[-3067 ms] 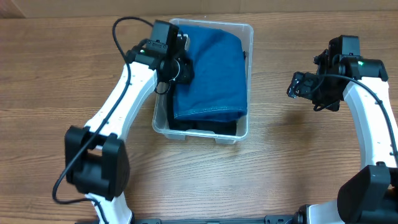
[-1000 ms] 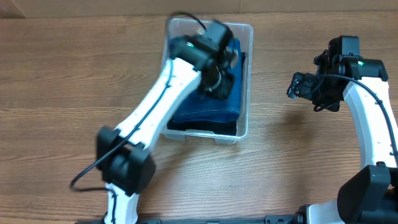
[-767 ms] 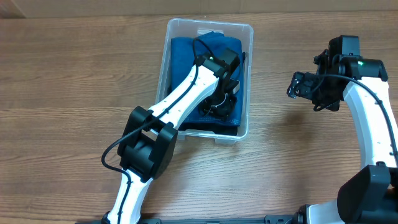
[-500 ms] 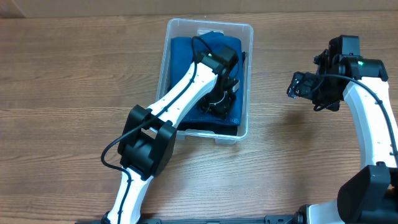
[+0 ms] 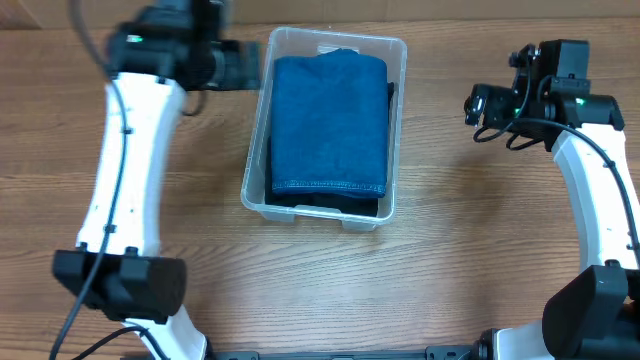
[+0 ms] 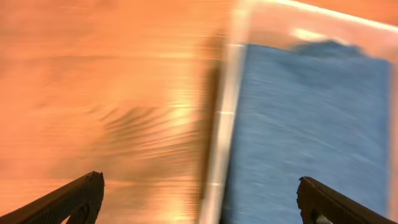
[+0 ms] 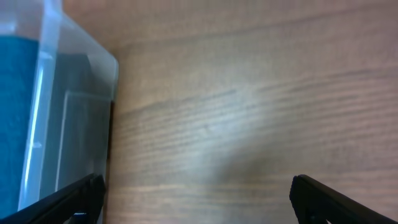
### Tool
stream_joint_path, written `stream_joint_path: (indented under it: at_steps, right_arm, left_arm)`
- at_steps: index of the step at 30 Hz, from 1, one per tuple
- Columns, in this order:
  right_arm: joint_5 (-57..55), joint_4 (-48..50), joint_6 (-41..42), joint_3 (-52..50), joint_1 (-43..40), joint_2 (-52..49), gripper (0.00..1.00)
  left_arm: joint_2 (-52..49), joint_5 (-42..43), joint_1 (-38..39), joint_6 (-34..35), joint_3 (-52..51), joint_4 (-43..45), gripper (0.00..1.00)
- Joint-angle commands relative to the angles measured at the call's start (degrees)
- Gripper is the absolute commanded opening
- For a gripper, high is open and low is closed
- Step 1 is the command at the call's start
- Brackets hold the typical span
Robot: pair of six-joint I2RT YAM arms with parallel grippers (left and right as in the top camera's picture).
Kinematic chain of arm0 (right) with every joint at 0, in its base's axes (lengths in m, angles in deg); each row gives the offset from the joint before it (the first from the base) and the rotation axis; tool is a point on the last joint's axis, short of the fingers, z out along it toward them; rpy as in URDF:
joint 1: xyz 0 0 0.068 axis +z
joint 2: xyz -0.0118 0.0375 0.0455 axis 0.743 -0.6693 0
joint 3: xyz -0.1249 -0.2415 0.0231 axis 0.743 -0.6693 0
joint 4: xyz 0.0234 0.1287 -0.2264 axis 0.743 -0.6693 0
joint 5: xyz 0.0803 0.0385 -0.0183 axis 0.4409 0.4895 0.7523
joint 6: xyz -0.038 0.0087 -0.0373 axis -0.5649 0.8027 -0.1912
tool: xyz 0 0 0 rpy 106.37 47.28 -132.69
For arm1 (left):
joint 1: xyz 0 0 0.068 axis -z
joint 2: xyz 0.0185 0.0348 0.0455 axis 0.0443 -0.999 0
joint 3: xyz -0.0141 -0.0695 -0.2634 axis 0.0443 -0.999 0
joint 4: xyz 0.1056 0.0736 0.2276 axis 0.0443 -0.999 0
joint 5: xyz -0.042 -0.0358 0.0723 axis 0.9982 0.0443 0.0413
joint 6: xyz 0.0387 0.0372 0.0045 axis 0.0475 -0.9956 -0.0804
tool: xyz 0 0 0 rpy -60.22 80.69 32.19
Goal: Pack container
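Observation:
The clear plastic container (image 5: pixel 338 38) stands mid-table, filled by a folded blue cloth (image 5: pixel 330 120) lying over a dark garment (image 5: pixel 335 207). My left gripper (image 5: pixel 250 68) hovers just outside the container's far left corner, open and empty. The blurred left wrist view has the left gripper (image 6: pixel 199 199) straddling the container's rim (image 6: pixel 217 124), with the blue cloth (image 6: pixel 311 124) on the right. My right gripper (image 5: pixel 476 105) hangs open and empty to the right of the container. In the right wrist view the right gripper (image 7: pixel 199 199) is over bare wood, with the container's wall (image 7: pixel 74 112) at the left.
The wooden table (image 5: pixel 480 230) spreads round the container on all sides. The left arm's white links (image 5: pixel 125 170) rise along the left side, and the right arm (image 5: pixel 600 190) stands at the right edge.
The left arm has come out of the container and swung to its far left corner, jaws now wide. The blue cloth lies flat and uncovered. The right gripper rose slightly.

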Motion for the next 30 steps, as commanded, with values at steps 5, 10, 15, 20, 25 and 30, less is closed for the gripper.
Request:
stream_joint_path:
  at_steps: [5,10,15,20,25,30]
  right_arm:
    - [0.61,6.47,3.28,1.57,3.45,-9.9,0.19]
    - [2.54,16.11,3.28,1.57,9.09,-15.96,0.04]
    - [4.94,24.61,4.35,1.57,14.58,-20.24,0.04]
    - [18.91,32.61,4.35,1.6,14.47,-20.28,0.04]
    - [22.25,33.35,5.07,1.6,13.66,-20.28,0.18]
    - [10.93,30.8,7.13,1.6,10.56,-18.97,0.5]
  left_arm:
    - [-0.92,2.97,-11.15,3.54,-0.33,-2.67,1.0]
    - [-0.92,2.93,-12.48,3.48,-0.33,-5.01,1.0]
    - [-0.92,2.93,-12.44,3.48,-0.33,-7.37,1.0]
    - [-0.92,2.91,-12.44,3.19,-0.33,-8.37,1.0]
    - [-0.92,2.73,-12.44,3.17,-0.33,-8.39,1.0]
    - [-0.92,2.4,-12.44,1.95,-0.33,-8.39,1.0]
